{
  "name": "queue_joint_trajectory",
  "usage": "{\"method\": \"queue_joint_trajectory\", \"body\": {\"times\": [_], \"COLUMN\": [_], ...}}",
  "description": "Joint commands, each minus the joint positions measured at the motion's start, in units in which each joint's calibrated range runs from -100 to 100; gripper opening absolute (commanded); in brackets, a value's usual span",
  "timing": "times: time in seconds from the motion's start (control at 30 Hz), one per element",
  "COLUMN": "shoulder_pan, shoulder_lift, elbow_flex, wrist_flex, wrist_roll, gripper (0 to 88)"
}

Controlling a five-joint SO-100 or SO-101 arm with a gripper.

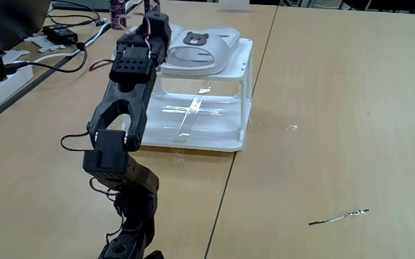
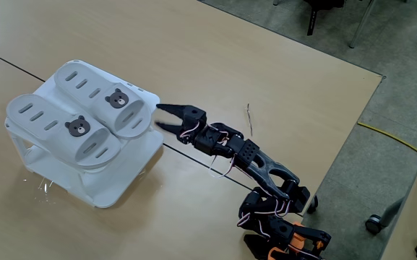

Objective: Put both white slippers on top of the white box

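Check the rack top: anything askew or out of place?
Nothing stands out. Both white slippers lie side by side on the white box, bear badges facing the same way. The tool is open beside them, holding nothing.

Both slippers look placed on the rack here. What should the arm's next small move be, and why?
Probably draw back from the rack. In a fixed view both off-white rubber bear-badge slippers lie side by side on the square white plastic rack's top, and the black end effector is open, holding nothing, just beside the nearer slipper's toe. Pulling straight back avoids nudging it.
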Motion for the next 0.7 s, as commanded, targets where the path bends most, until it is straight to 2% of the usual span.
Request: {"method": "queue_joint_trajectory", "body": {"times": [0.0, 0.07, 0.13, 0.3, 0.33, 0.43, 0.53, 0.67], "shoulder_pan": [0.25, 0.25, 0.25, 0.17, 0.17, 0.09, 0.33, -0.49], "shoulder_lift": [-2.62, -3.29, -3.54, -9.35, -11.71, -19.45, -28.7, -37.79], "elbow_flex": [-6.87, -5.43, -1.19, 19.38, 23.53, 34.99, 45.0, 60.61], "wrist_flex": [-0.49, -8.68, -23.01, -76.07, -81.59, -92.81, -95.31, -107.39], "wrist_roll": [0.42, 0.42, 0.42, 0.42, 0.42, 0.42, 0.42, 0.42], "gripper": [1.9, 0.7, 0.7, 0.8, 0.8, 0.8, 0.7, 0.7]}}
